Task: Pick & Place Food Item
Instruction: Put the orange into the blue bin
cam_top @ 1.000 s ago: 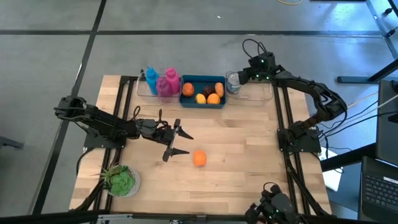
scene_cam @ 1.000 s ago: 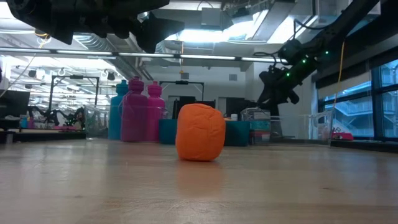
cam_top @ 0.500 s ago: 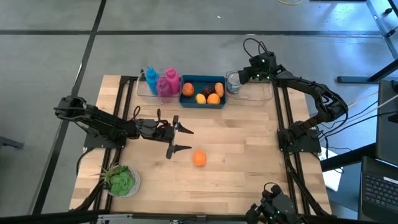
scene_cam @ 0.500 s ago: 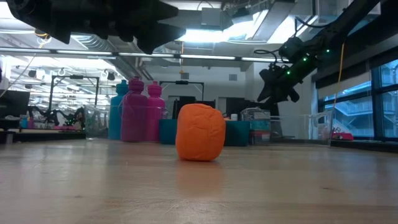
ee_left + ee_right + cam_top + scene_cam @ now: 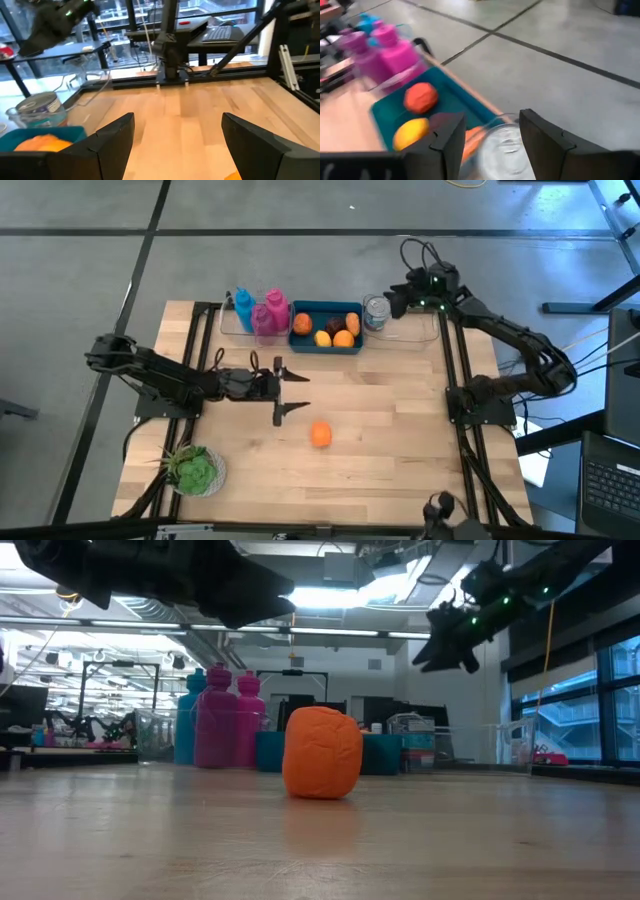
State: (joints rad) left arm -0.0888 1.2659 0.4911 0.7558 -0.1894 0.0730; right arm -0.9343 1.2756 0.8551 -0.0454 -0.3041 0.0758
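1. Orange food item (image 5: 320,435) lies loose on the wooden table (image 5: 400,430), near the middle, nothing touching it; low view shows it (image 5: 322,752) resting on the tabletop with a crinkled surface, which the high view does not reveal.
2. Left gripper (image 5: 285,393) hangs above the table between the orange item and the teal bin (image 5: 327,346), jaws spread wide and empty; the item sits just beyond its lower fingertip.
3. Left wrist view confirms the gap between its fingers (image 5: 115,135), bare wood between them, and catches only an orange sliver at the frame's edge; it also shows a tin can (image 5: 40,106) beside the bin corner.
4. Right gripper (image 5: 393,302) is at the table's far edge, over the clear tray next to the can (image 5: 376,311), jaws apart and holding nothing.
5. Right wrist view looks down past its fingers (image 5: 447,137) at the can top (image 5: 502,145) and into the bin: a red-orange fruit (image 5: 421,97) and a yellow one (image 5: 410,132).
6. High view alone shows the green leafy item (image 5: 195,470) at the near left corner.
7. Pink bottles (image 5: 270,313) and a blue bottle (image 5: 243,307) stand left of the bin; low view shows them (image 5: 218,720) upright behind the orange item.
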